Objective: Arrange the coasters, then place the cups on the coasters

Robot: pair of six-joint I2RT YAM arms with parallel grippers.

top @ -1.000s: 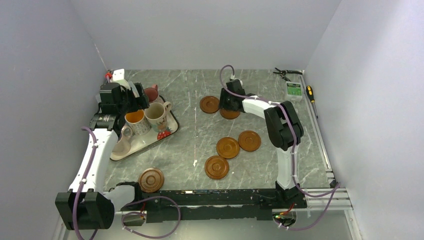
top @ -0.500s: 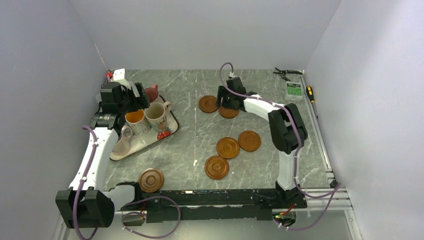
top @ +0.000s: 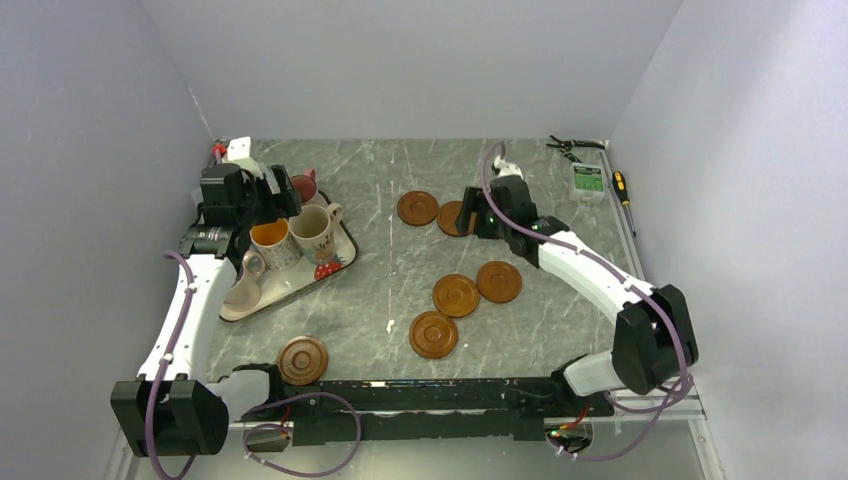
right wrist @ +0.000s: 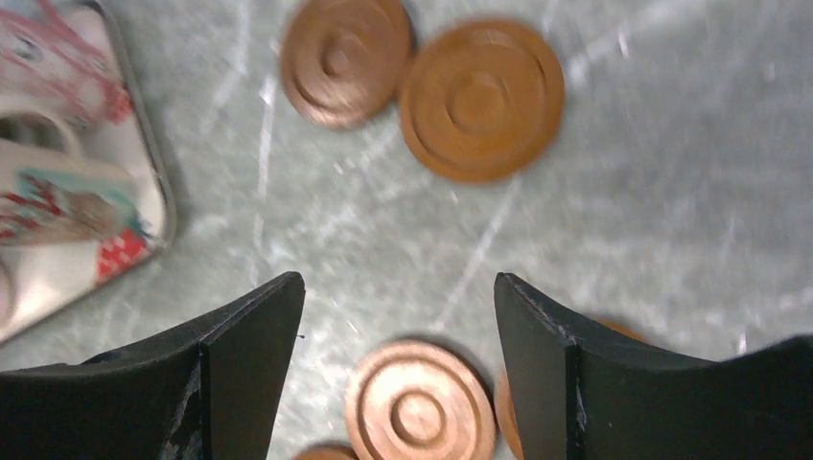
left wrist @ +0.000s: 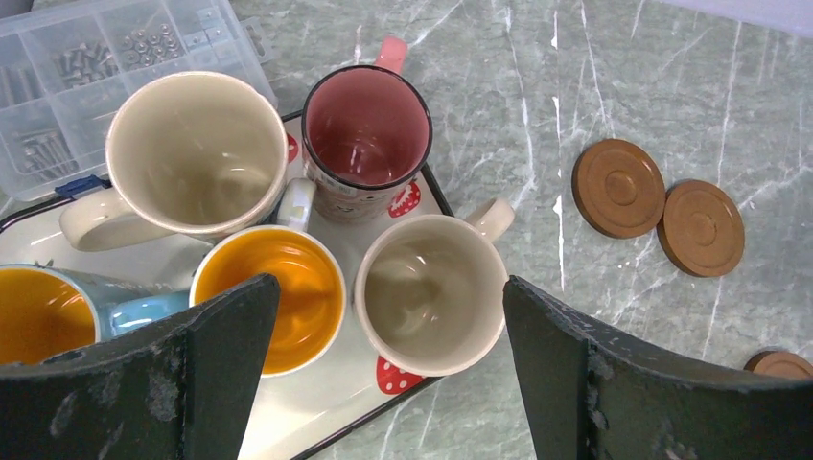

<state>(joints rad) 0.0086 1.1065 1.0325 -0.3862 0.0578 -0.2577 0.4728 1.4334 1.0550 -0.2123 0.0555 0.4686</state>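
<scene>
Several brown coasters lie on the table: two at the back (top: 418, 208) (top: 452, 218), three in the middle (top: 456, 295) (top: 499, 282) (top: 434, 334) and one near the front (top: 302, 360). The cups stand on the strawberry tray (top: 283, 290). The left wrist view shows a cream cup (left wrist: 431, 292), an orange-lined cup (left wrist: 278, 297), a pink-lined cup (left wrist: 367, 129), a large cream cup (left wrist: 192, 153) and a blue cup (left wrist: 58, 316). My left gripper (left wrist: 391, 287) hangs open above the cups. My right gripper (right wrist: 398, 283) hovers open and empty just right of the back pair of coasters (right wrist: 347, 59) (right wrist: 481, 99).
A clear plastic box of screws (left wrist: 96, 57) sits behind the tray. Pliers (top: 570, 146), a small green-labelled plastic box and a screwdriver (top: 622, 185) lie at the back right. Walls close in the table on the left, back and right.
My right gripper has lifted off the back right coaster, drawn back to the right and opened wider, its elbow swinging out right. The left arm has not moved.
</scene>
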